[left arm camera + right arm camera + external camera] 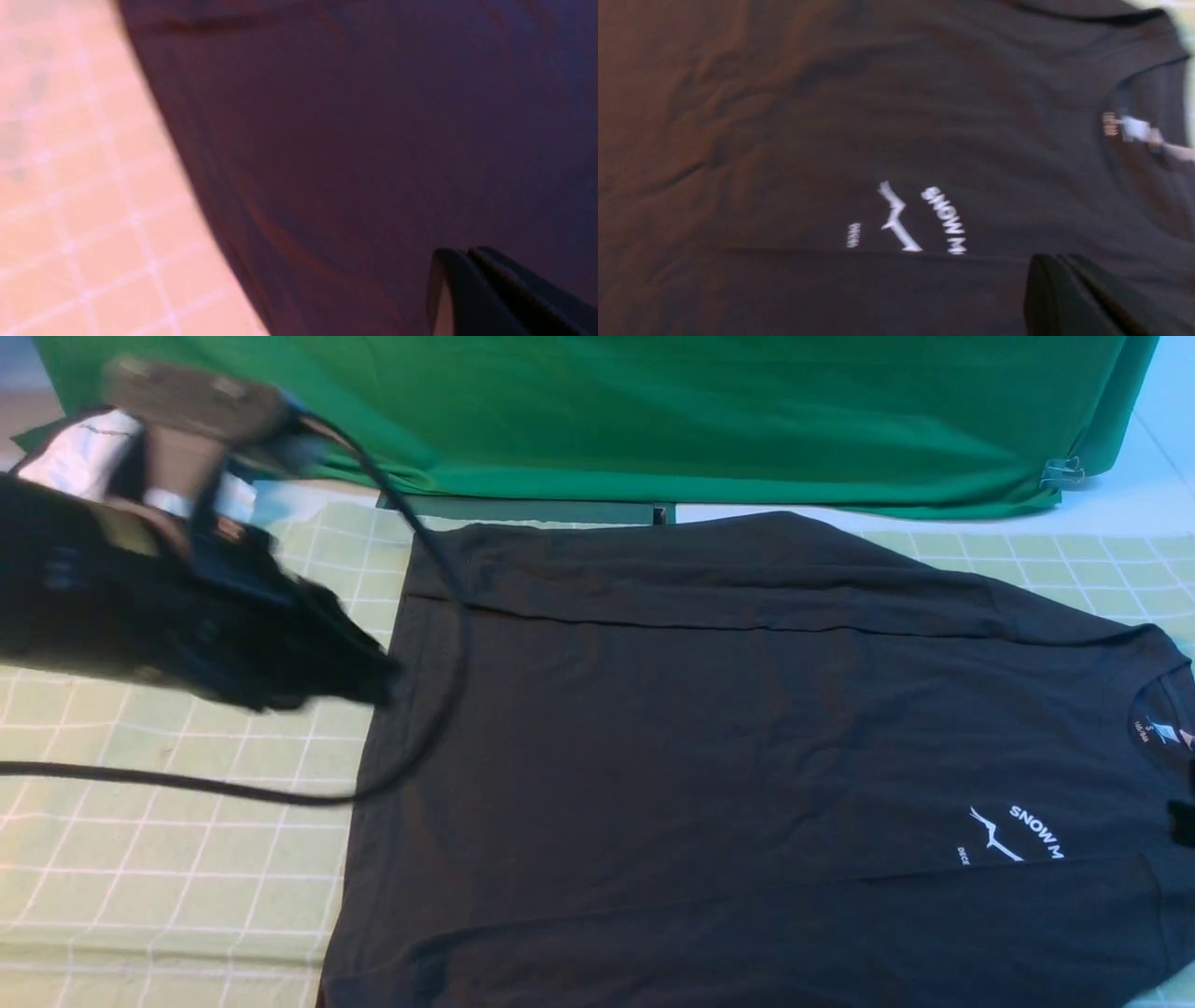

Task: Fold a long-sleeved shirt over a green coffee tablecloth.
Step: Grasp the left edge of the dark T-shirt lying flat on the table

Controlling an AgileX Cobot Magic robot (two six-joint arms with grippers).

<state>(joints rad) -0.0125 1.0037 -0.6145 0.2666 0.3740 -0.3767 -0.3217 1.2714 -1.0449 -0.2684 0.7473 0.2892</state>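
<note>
The long-sleeved shirt point(747, 756) lies flat on the green coffee tablecloth point(140, 859), collar to the right and hem to the left. Both sleeves are folded across its body. Its white chest logo point(943, 219) shows in the right wrist view. My left gripper point(378, 686) is blurred and hovers at the hem's edge. In its wrist view the left gripper point(460, 254) is shut with nothing between the tips, above the shirt point(373, 140). My right gripper point(1057, 259) is shut and empty too, well above the folded near sleeve beside the logo. Only its dark tip point(1182, 823) shows at the front view's right edge.
A plain deep green fabric point(653, 420) hangs along the back, held by a metal clip point(1062, 473) at the right. A black cable point(187, 784) from the left arm trails over the tablecloth and the shirt's hem.
</note>
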